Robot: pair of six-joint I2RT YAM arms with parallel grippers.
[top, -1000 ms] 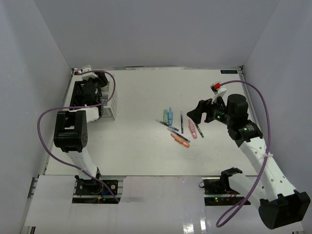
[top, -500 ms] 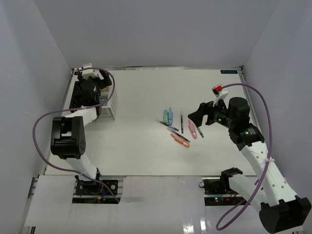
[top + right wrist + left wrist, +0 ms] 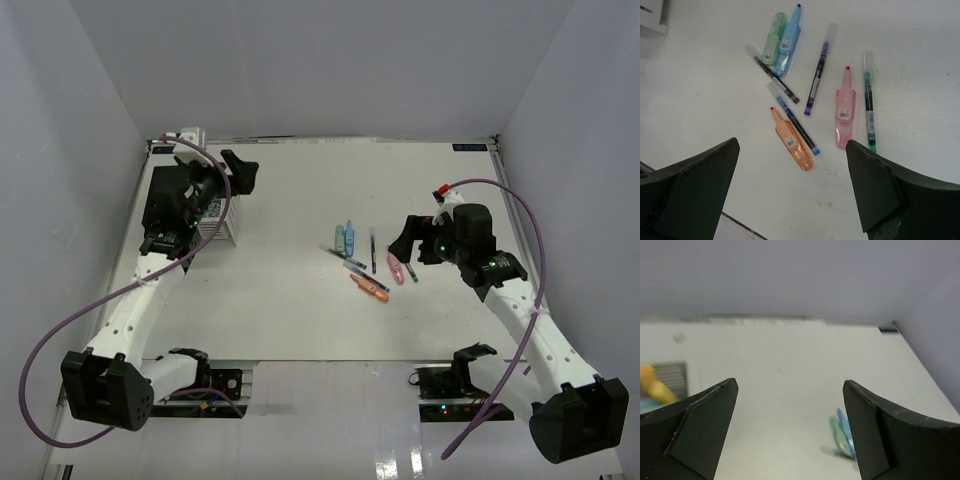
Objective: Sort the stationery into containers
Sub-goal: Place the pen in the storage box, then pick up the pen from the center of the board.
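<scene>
Overhead, the right claw (image 3: 790, 192) hung open and empty above the loose stationery, right of centre on the bench (image 3: 290, 300).

Risks noted:
- The green marker (image 3: 773, 39) and blue marker (image 3: 788, 41) lay touching side by side; closing on one would likely drag or lift the other.
- The blue pen (image 3: 796, 122) ran along the orange marker (image 3: 792, 141), touching it or nearly so. A pinch there could catch both, or flick the pen away.
- The dark pen (image 3: 776, 80), purple pen (image 3: 816, 82) and green pen (image 3: 868, 107) lay flat and thin; wide jaws could scrape the bench and let them roll out.
- The pink marker (image 3: 845, 111) sat just beside the green pen, leaving little room for a finger between them.

Surroundings:
- The black organizer (image 3: 163, 195) and white organizer (image 3: 225, 218) stood together at the far left, well apart from the pile, so any carry would be long.
- The left claw (image 3: 240, 170) was open, holding nothing, raised just beside the organizers. An approach by the right arm could meet it there.
- Its wrist view showed something yellow and orange by a slatted side, too blurred to name.
- A purple cable (image 3: 60, 340) looped loose beside the left arm; a snag seemed possible.
</scene>
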